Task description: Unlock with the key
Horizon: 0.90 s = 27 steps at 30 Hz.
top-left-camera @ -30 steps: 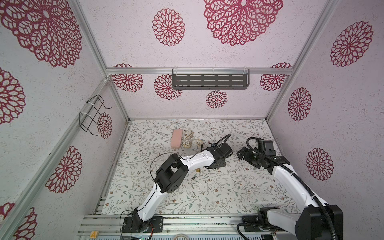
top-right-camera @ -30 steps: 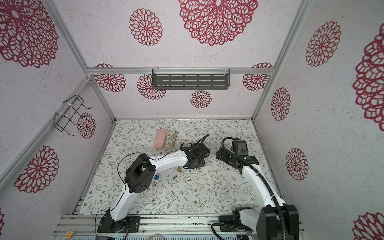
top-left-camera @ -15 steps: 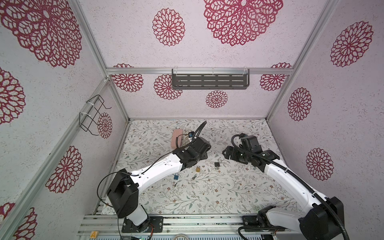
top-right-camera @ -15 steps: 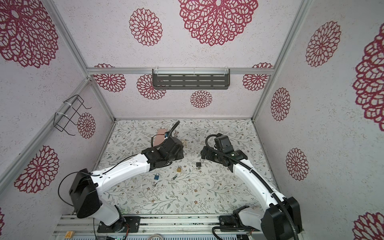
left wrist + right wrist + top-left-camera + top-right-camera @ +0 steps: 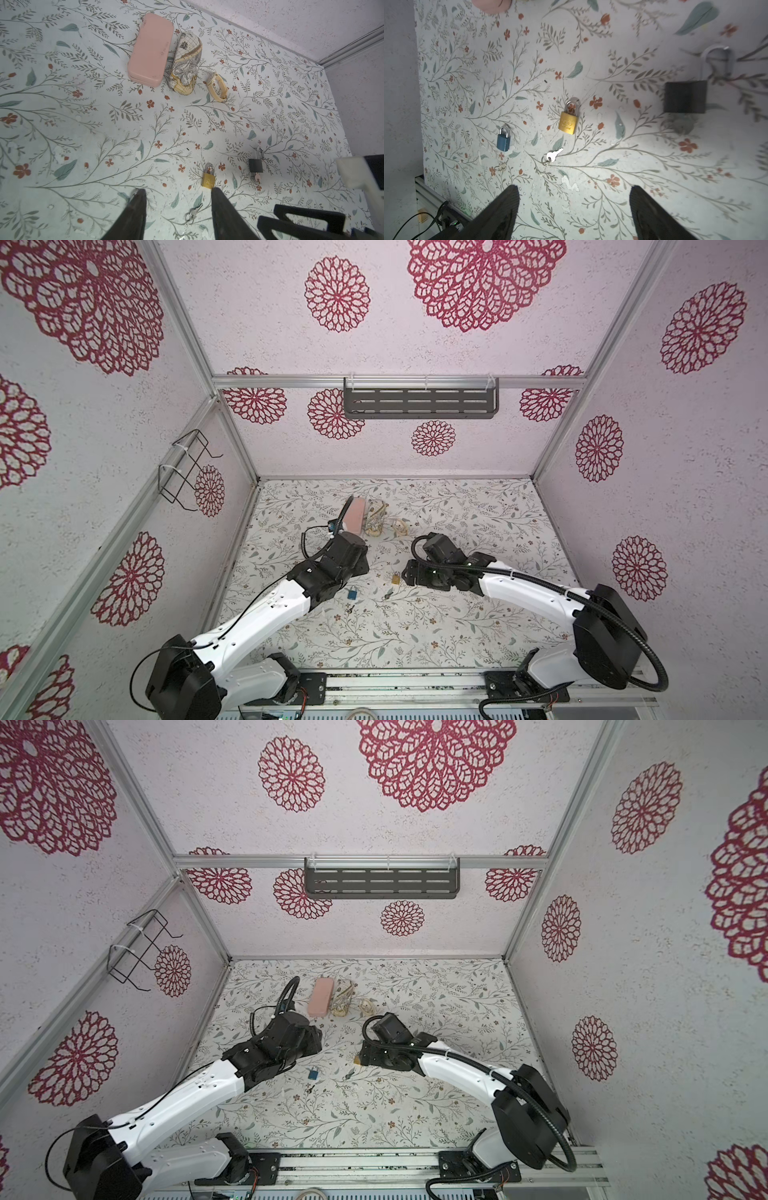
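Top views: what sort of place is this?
Probably a robot test booth: aluminium frame, papered walls, left arm and right arm on a base rail, brass padlock on floral tabletop.

brass padlock (image 5: 568, 123): shiny metal | pink case (image 5: 150, 49): matt, smooth

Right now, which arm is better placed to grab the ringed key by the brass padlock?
Right gripper, probably: it is lower and nearer to the ringed key, while the left gripper is higher and farther off.
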### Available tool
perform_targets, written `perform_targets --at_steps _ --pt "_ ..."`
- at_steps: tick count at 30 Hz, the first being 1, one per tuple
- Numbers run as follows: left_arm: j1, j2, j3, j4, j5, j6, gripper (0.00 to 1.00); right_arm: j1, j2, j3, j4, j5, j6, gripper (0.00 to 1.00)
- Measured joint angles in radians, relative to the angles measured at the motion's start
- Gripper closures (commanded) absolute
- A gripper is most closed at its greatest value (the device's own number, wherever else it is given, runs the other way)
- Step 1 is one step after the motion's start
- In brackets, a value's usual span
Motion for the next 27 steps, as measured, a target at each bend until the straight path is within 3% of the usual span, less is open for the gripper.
perform_targets --at_steps 11,27 --pt "0.067 -0.119 -0.102 0.005 0.046 0.027 0.45 0.132 0.237 0.068 0.105 0.01 0.102 0.2" --pt "0.141 -0.188 -0.148 -0.001 0.083 0.026 0.45 0.166 0.34 0.163 0.119 0.016 0.117 0.24"
